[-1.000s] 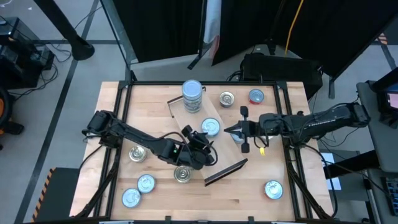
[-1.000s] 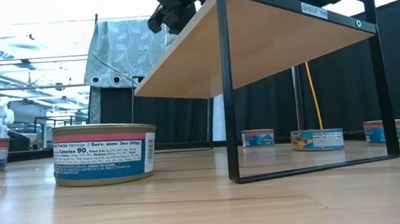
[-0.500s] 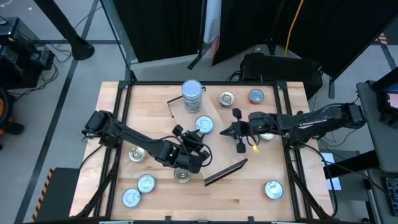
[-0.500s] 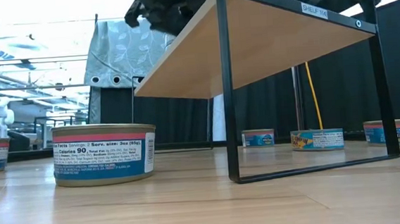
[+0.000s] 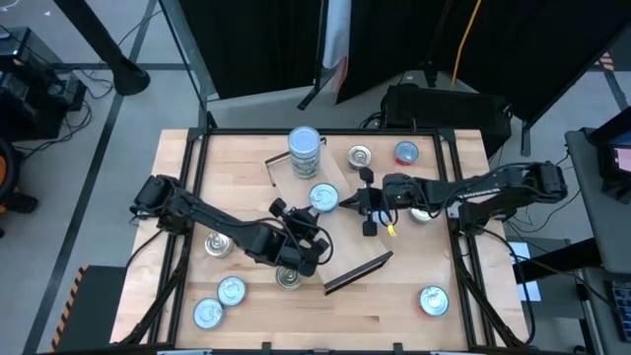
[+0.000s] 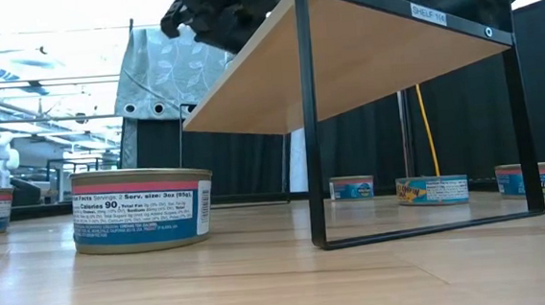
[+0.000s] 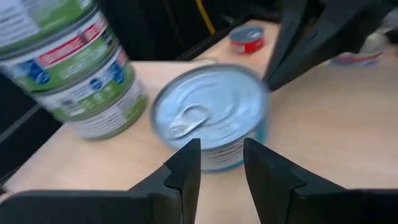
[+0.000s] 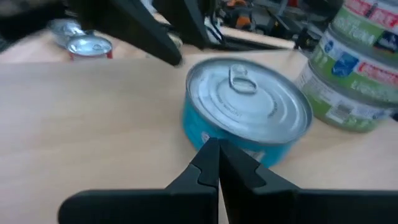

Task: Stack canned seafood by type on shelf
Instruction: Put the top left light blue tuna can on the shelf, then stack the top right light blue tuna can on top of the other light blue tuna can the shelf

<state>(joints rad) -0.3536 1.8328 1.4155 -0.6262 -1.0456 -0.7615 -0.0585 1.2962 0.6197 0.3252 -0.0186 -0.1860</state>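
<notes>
Tin, blue-walled (image 5: 323, 197), silver pull-tab lid. Standing flat on the shelf (image 5: 351, 244), near its middle, just beside the stack of green-labelled tins (image 5: 305, 153) at the far end; apart from that stack, not touching it.

Left gripper (image 5: 302, 219): over the shelf on the near side of the blue-walled tin, fingers (image 7: 184, 167) parted a little, nothing between them, tin lying just ahead of the tips in the left wrist view.

Right gripper (image 5: 347, 203): at the opposite side of the same tin, fingers (image 8: 208, 163) pressed together into one point, aimed at the tin's wall; touching or a hair short cannot be told.

Remaining stock on the tabletop (image 5: 414, 276): silver tin (image 5: 360, 155) and red-topped tin (image 5: 405, 152) behind the shelf, a group of four at the left front (image 5: 231, 290), one at the right front (image 5: 434, 300), one right of the shelf under the right arm.

Step in hand, as judged: seating this tin in its place on the shelf, one arm on each side.

Handling notes:
- Push low on the wall with the closed right tips, never on the lid rim, to slide rather than tip.
- Spread the left fingers wider than the tin before any grasp; present gap looks too narrow.
- Keep both arms clear of the green-labelled stack; tall, likely to topple if knocked.
- Move one arm at a time; tips close together across a small tin.
- Mind the shelf edge; raised surface, a slid tin could drop off.
</notes>
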